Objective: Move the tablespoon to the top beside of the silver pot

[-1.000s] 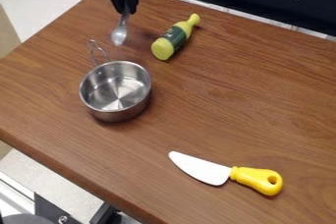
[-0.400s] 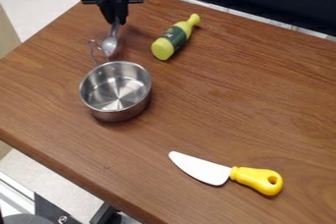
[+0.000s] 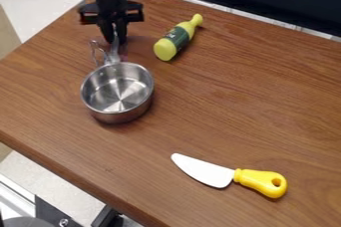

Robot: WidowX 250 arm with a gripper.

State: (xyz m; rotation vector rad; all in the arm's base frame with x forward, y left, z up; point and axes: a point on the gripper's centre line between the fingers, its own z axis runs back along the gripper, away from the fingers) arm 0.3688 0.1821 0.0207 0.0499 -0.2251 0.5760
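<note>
Lighting adequate across the tabletop (image 3: 220,96)
I note bright glints inside the pot (image 3: 118,91), soft shadow beneath, slight blur overall

Black robot arm; dark looped cable near wrist; gripper (image 3: 114,41) black, wide crossbar.

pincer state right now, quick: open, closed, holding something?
Pincer: closed on the metal tablespoon, gripping it by the handle, just behind the silver pot.

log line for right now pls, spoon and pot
gripper: holding spoon | spoon: at far rim of silver pot | spoon-pot contact: cannot tell | release: not yet
</note>
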